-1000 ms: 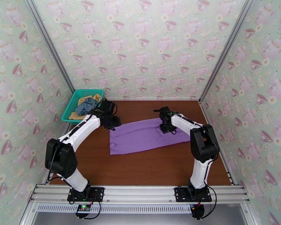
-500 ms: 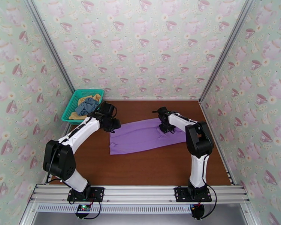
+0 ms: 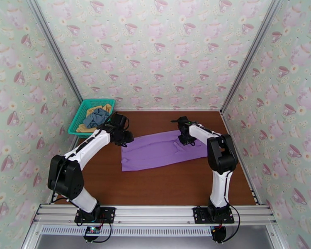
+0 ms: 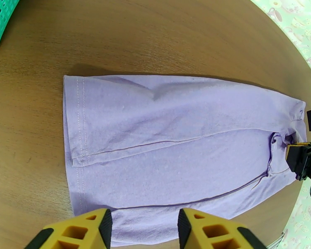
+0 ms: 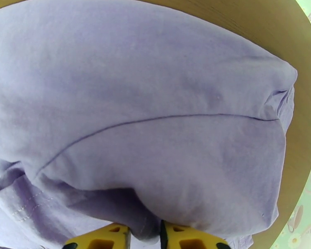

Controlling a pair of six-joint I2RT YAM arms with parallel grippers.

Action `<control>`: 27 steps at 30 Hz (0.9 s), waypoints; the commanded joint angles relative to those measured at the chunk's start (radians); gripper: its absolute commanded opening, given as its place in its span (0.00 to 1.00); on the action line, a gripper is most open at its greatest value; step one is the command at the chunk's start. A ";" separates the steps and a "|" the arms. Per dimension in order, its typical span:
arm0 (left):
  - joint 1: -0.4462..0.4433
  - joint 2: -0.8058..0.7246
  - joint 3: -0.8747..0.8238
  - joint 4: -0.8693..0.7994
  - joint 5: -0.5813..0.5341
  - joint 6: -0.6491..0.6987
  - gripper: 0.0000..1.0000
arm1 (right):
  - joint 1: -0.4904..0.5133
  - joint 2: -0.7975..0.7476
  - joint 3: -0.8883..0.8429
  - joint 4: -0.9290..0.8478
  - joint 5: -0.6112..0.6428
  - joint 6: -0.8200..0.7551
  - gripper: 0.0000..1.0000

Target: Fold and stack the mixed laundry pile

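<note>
Against the left wall, the basket point(image 3: 76, 119) holds the grey-blue piece point(image 3: 96, 117) bunched on top of the mustard piece point(image 3: 107, 107), which is mostly covered. Just beside it, the left arm slants up from its base with the elbow high and the wrist bent down over the shirt's left end. The left gripper point(image 4: 144, 227) hangs above the near hem with its fingers apart and nothing between them.

The shirt point(image 3: 159, 149) lies flat across the middle of the table point(image 3: 164, 183), doubled lengthwise.

The right arm stands upright from its base, bends sharply at the elbow and reaches back to the shirt's right end. The right gripper point(image 5: 144, 236) is pinched on a raised fold of the shirt. Its fingers are cut off by the bottom of the wrist view, and from above the wrist hides them.
</note>
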 commanded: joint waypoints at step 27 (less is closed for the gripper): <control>-0.001 -0.011 -0.004 0.020 0.019 -0.006 0.49 | 0.067 -0.101 -0.012 -0.208 -0.147 0.232 0.00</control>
